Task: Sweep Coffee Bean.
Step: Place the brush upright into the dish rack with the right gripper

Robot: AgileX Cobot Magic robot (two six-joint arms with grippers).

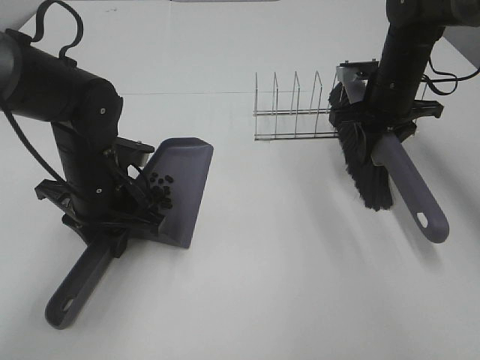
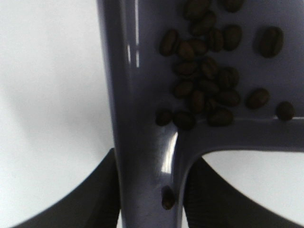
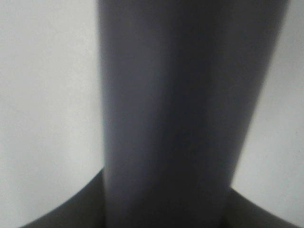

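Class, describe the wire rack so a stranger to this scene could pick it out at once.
On the white table, look to the far side, right of the middle, next to the black-bristled brush. There stands the wire rack, thin upright loops on a low frame. Unlike the solid purple-grey brush and dustpan, it is see-through metal.

A plain white tabletop [image 1: 285, 262] fills the view, evenly lit (the shadows are soft); a wire rack [image 1: 292, 112] stands toward its far side.

Free table [image 1: 285, 255] lies between dustpan [image 1: 186, 176] and brush [image 1: 369, 169] — wire rack [image 1: 294, 112] stands behind.
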